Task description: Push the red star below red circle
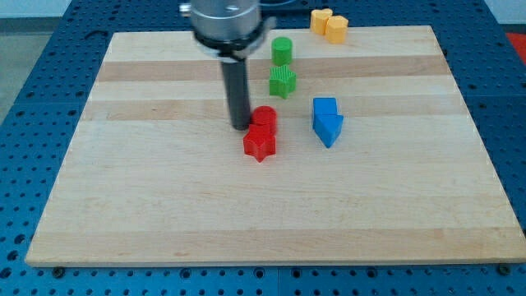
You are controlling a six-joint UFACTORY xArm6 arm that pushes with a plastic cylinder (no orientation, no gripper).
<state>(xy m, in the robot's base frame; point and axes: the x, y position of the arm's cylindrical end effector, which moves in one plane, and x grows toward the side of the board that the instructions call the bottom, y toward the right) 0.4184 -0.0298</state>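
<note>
My tip (241, 126) is resting on the desk (164, 205) just left of the red circle (264, 117), close to touching it. There is no pincer on this arm, only the bare rod, so nothing is being held. The red star (260, 143) is sitting directly under the red circle in the frame, touching it. A blue block (327, 120) is lying to the right. Above are sitting a green star (282, 81) and a green cylinder (282, 51). A yellow block (329, 24) is lying at the top edge. The rod's mount is being cut off by the frame's top.
</note>
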